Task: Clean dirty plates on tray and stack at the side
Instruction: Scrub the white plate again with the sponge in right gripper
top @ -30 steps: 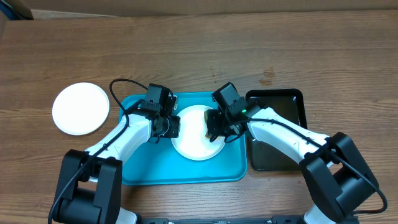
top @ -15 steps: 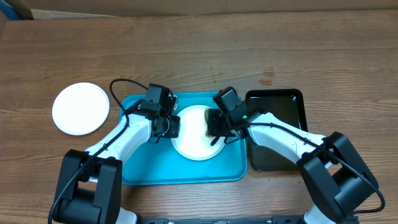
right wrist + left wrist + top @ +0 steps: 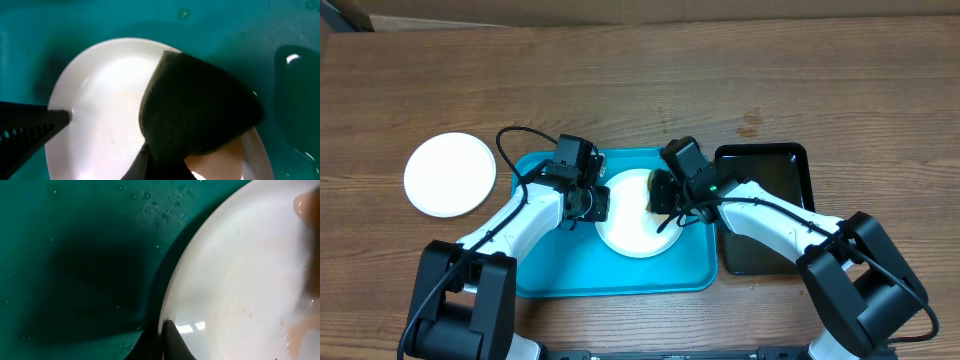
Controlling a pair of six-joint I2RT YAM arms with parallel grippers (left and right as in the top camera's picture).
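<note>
Right gripper (image 3: 662, 195) is pressed together on the sponge (image 3: 200, 115), pad down on the white plate (image 3: 632, 228) directly beneath it in the blue tray (image 3: 550, 265). Left gripper (image 3: 590, 204) sits at the plate's opposite rim. Both fingers show there, closed on the rim.

Risks: the tray looks wet, so a hard sideways scrub could skid the plate away from the left gripper. The sponge overhangs the rim on the right gripper's side and may ride off. Faint reddish specks (image 3: 245, 311) show.

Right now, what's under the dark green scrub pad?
The white round plate, lying in the turquoise plastic tray. Plate surface beneath the dark green scrub pad is hidden.
</note>
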